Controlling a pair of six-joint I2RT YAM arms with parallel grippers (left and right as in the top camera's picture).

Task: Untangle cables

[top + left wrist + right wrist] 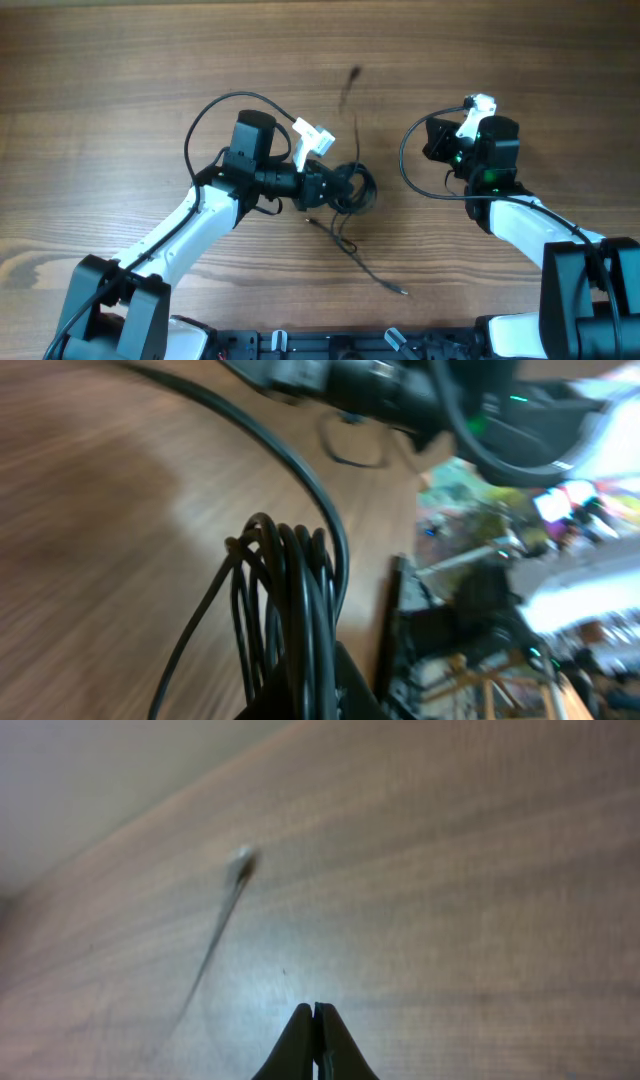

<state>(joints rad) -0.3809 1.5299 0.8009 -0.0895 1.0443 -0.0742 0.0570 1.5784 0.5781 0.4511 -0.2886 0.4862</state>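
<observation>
Clamping the coiled cables (285, 610) is the left end effector (330, 187); the right end effector (315, 1010) sits closed.

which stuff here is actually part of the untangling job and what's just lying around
Job: coiled cable bundle, in the left gripper; loose strand beside it; blurred thin strand beyond it.
Not the job: nothing loose; only the table and the arms' own thick wires.

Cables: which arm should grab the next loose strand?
Right, probably. The right pincer is shut and empty, with a loose strand ahead of it. The left pincer is shut on the bundle, so it is busy.
</observation>
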